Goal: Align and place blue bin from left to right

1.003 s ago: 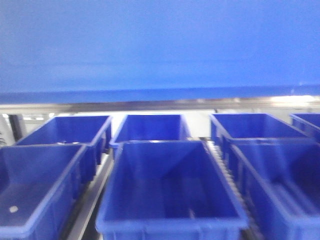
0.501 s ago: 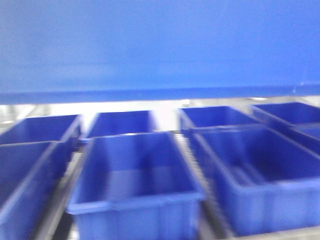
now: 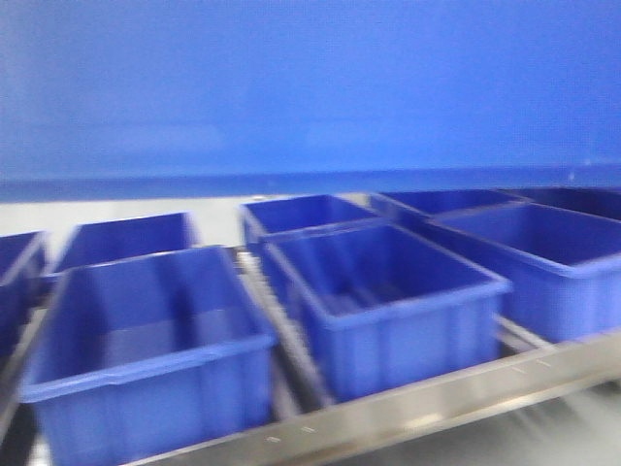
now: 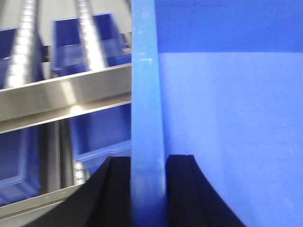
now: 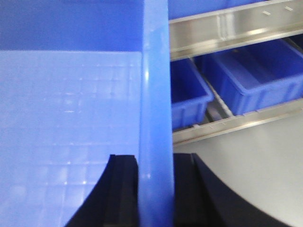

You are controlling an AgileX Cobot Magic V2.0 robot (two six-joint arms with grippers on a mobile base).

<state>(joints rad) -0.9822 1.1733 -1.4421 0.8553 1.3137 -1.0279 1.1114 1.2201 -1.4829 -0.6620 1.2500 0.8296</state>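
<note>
The blue bin (image 3: pixel 310 87) fills the upper part of the front view, held in the air above the rack, its smooth side wall facing the camera. In the left wrist view my left gripper (image 4: pixel 148 189) is shut on the bin's left end wall (image 4: pixel 147 94), one black finger on each side of the rim. The bin's pale inside (image 4: pixel 232 132) lies to the right of it. In the right wrist view my right gripper (image 5: pixel 155 189) is shut on the bin's right end wall (image 5: pixel 155 85), and the bin's pale floor (image 5: pixel 66 109) lies to the left.
Several other blue crates (image 3: pixel 383 301) sit in rows on the roller rack below, one at the left (image 3: pixel 146 359). A steel rail (image 3: pixel 437 408) runs along the rack's front edge. More crates and steel rails (image 5: pixel 236 23) show on lower shelves; grey floor (image 5: pixel 255 161) lies at the right.
The crates on the rack have slid leftward in the front view and the steel front rail has come into sight, so the camera and the held bin have swung to the right.
</note>
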